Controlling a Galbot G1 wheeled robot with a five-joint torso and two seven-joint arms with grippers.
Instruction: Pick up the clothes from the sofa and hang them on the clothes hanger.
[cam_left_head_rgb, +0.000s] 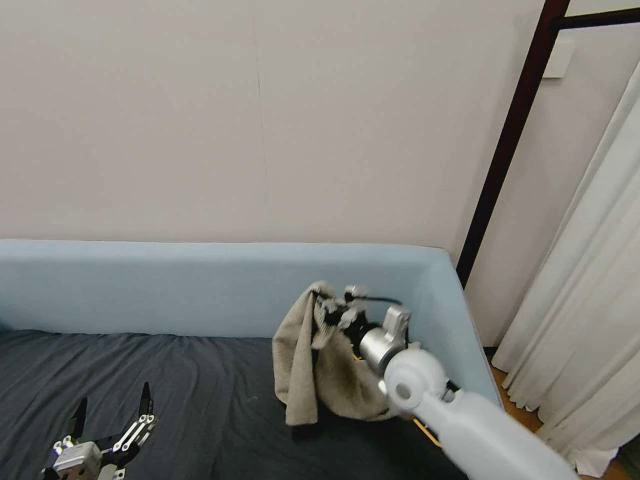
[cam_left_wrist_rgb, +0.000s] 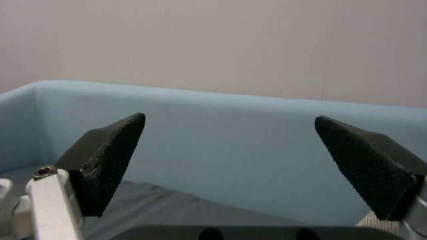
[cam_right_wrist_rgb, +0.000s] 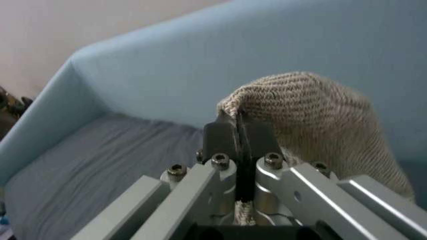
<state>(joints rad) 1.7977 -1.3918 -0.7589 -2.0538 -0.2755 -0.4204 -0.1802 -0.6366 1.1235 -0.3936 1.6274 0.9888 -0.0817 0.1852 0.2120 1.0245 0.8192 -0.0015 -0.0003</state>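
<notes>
One beige knitted garment hangs beneath the right gripper, pinched at its top fold so it drapes loose over the sofa, ready for carrying. Left gripper hovers spread and empty, low and well to its left.

The cloth is held up by the right gripper over the right end of the sofa, in front of its backrest. The left gripper is set low over the seat, well to the left. Behind the sofa's right end a hanger pole is stood by the wall — a curtain is hung to its right.
</notes>
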